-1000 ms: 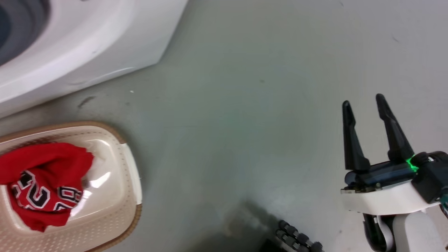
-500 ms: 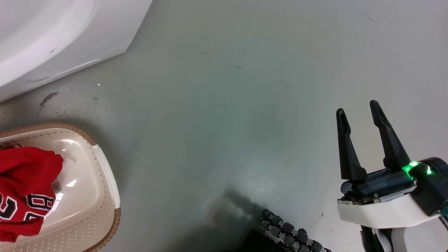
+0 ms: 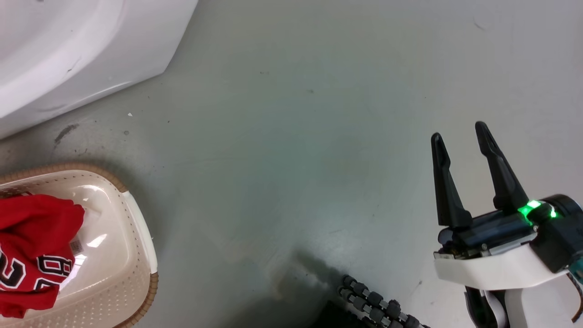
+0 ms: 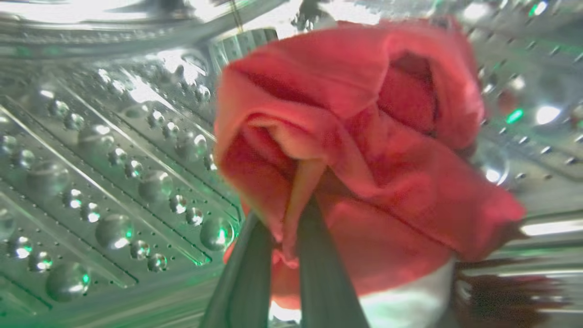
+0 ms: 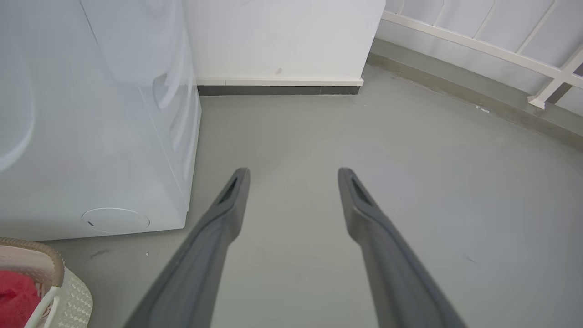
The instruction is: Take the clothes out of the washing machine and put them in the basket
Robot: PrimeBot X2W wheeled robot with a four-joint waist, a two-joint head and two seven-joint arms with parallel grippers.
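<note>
**Item 1.** Left end effector [image 4: 288, 228]: 2 dark fingers drawn together, pinching a fold of a red garment [image 4: 364, 136]. The garment bunches just beyond the fingertips and drapes off to their right. A white trim band [image 4: 405, 303] shows at its lower edge, right of the fingers. This view is soft with blur.

**Item 2.** Drum [image 4: 114, 159]: dimpled, perforated steel, behind the garment and to the left of the fingers. The held garment is inside it. Whether the cloth touches the drum wall cannot be told.

**Item 3.** Right end effector [image 3: 459, 132]: 2 fingers spread apart with nothing between them, above bare grey floor [image 3: 296, 159].

**Item 4.** Ribbed black cable [image 3: 378, 303]: left of the right end effector's white base, at the near edge of the head view.

**Item 5.** Basket [image 3: 141, 228]: cream, perforated, with a brown rim. It stands on the floor well to the left of the right end effector. Inside lies a red jersey [image 3: 32, 237] with black-and-white lettering, and a label sticker [image 3: 76, 247] just beside it on the base.

**Item 6.** Washing machine [image 3: 68, 45]: white, beyond the basket, ahead and left of the right end effector. A round flap [image 5: 116, 220] sits low on its casing.

**Item 7.** White wall [image 5: 282, 36] with a dark skirting strip [image 5: 278, 90], far ahead of the right fingertips. A white railing [image 5: 501, 50] is at the far right.
</note>
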